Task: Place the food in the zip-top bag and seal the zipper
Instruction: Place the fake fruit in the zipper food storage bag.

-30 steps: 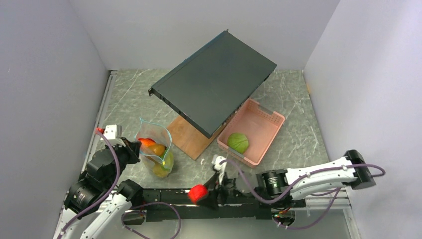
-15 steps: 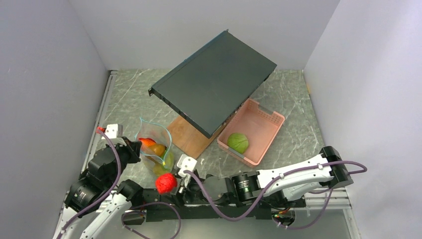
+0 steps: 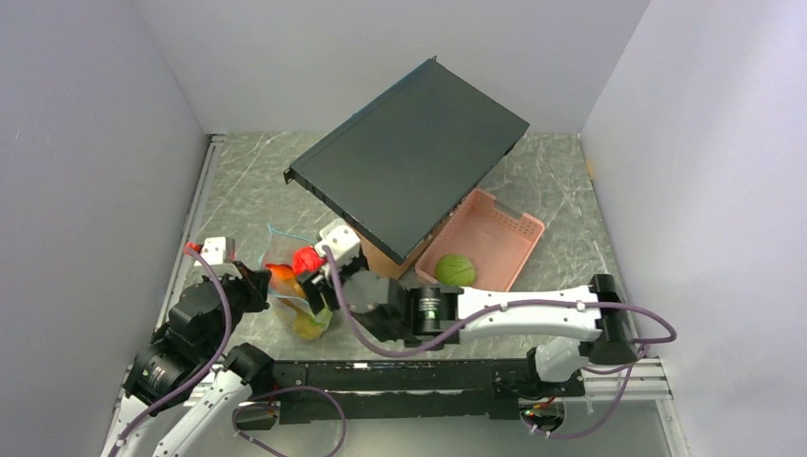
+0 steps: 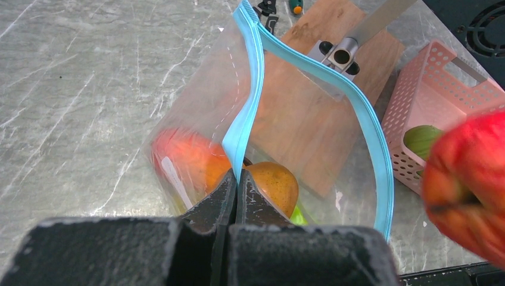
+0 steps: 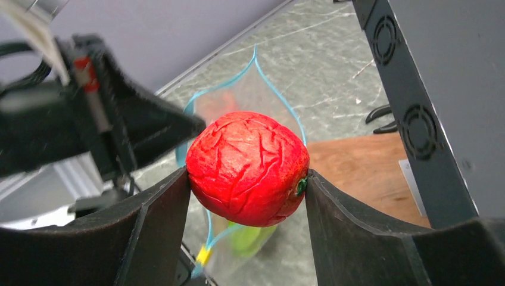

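The clear zip-top bag [image 3: 297,303] stands on the table with its mouth open. My left gripper [image 4: 236,179] is shut on one side of the teal zipper [image 4: 247,107] and holds it up. Inside the bag lie an orange fruit [image 4: 275,186], a red-orange piece [image 4: 184,158] and a green piece [image 5: 250,238]. My right gripper [image 5: 247,173] is shut on a wrinkled red fruit [image 5: 247,168] and hangs just over the bag's mouth [image 3: 306,258]. A green fruit [image 3: 456,269] lies in the pink tray [image 3: 504,233].
A large dark flat box [image 3: 409,157] slants above the back of the table. Its low edge hangs over a wooden board [image 4: 309,113] just right of the bag. Grey walls close in the left, back and right sides.
My right arm has swung left and away from the table's front edge, carrying the red fruit to above the bag's mouth. The left gripper and the bag have not moved.
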You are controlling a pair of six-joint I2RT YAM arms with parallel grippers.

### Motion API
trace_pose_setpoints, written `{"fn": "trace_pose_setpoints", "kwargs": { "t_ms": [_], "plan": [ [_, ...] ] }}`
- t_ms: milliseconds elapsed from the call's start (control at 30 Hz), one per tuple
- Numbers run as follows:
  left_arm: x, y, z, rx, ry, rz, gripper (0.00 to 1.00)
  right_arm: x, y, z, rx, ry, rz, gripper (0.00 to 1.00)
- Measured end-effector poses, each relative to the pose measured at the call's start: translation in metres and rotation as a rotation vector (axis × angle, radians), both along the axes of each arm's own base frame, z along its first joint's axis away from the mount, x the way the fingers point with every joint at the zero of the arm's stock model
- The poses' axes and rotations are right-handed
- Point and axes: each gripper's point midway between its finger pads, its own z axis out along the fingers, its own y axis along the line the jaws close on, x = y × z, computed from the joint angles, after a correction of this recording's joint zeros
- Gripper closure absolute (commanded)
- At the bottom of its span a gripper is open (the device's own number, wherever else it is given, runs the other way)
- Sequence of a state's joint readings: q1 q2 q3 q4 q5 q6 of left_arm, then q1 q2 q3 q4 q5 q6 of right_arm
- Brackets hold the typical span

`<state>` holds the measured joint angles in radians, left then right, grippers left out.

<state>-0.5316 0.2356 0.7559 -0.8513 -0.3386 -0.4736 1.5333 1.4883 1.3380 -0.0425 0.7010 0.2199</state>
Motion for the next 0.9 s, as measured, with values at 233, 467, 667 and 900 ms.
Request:
{"fn": "trace_pose_setpoints", "kwargs": {
  "t_ms": [233,467,667,900],
  "plan": [
    [0.000,0.000,0.000,0.000,0.000,0.000,1.00,0.044,0.041,-0.011,-0.065,-0.004,-0.080,0.42],
    [0.000,0.000,0.000,0.000,0.000,0.000,1.00,0.062,0.057,-0.043,-0.177,0.023,-0.107,0.15],
    [0.000,0.000,0.000,0.000,0.000,0.000,1.00,0.056,0.054,-0.050,-0.193,0.063,-0.091,0.13],
    [0.000,0.000,0.000,0.000,0.000,0.000,1.00,0.022,0.022,-0.053,-0.198,0.082,-0.031,0.16]
  ]
}}
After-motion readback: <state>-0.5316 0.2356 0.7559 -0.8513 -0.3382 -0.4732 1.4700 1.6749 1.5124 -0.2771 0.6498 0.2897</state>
